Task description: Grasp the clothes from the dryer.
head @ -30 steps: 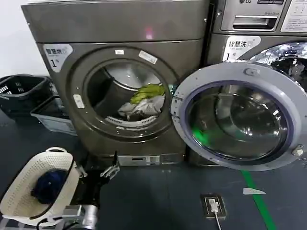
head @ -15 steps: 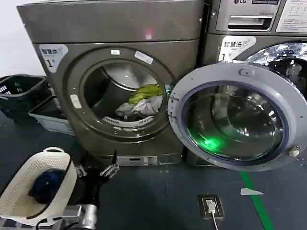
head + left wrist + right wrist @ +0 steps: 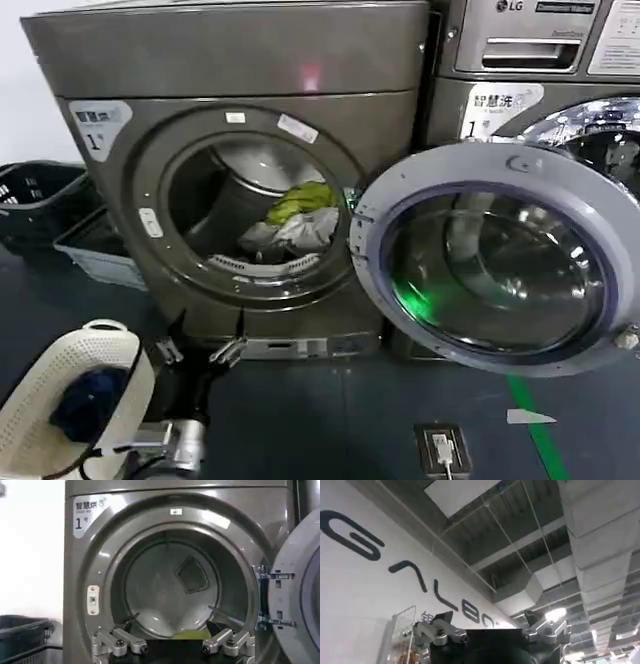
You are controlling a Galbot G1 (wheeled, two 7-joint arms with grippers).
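Dryer: a large bronze-grey front-loading dryer (image 3: 230, 190) stands on the dark floor (image 3: 330, 420), its round porthole uncovered; a white "1" sticker sits at its upper left corner and a small pink light glows on its top panel

Door: the round grey door (image 3: 495, 255) hangs swung out to the right of the porthole, in front of the silver LG machine (image 3: 530, 60)

Clothes: a small heap of clothes (image 3: 292, 225) lies inside the drum, toward its right side; a yellow-green garment sits on top, white-grey fabric beneath it; in the left wrist view only a sliver of yellow-green (image 3: 192, 634) shows at the drum's floor

Left gripper: the left gripper (image 3: 200, 340) is low in front of the dryer, below the porthole's rim and to the lower left of the clothes, well apart from them; its fingers (image 3: 227, 641) are spread wide and hold nothing, pointing toward the drum's mouth

Right gripper: the right gripper (image 3: 490, 630) points up toward a ceiling and a lettered wall, fingers spread and holding nothing

Basket: a cream perforated basket (image 3: 85, 385) sits just left of the left arm, with a dark blue garment (image 3: 88, 400) inside

Other bins: a black basket (image 3: 35, 195) and a grey crate (image 3: 95, 250) stand on the floor left of the dryer
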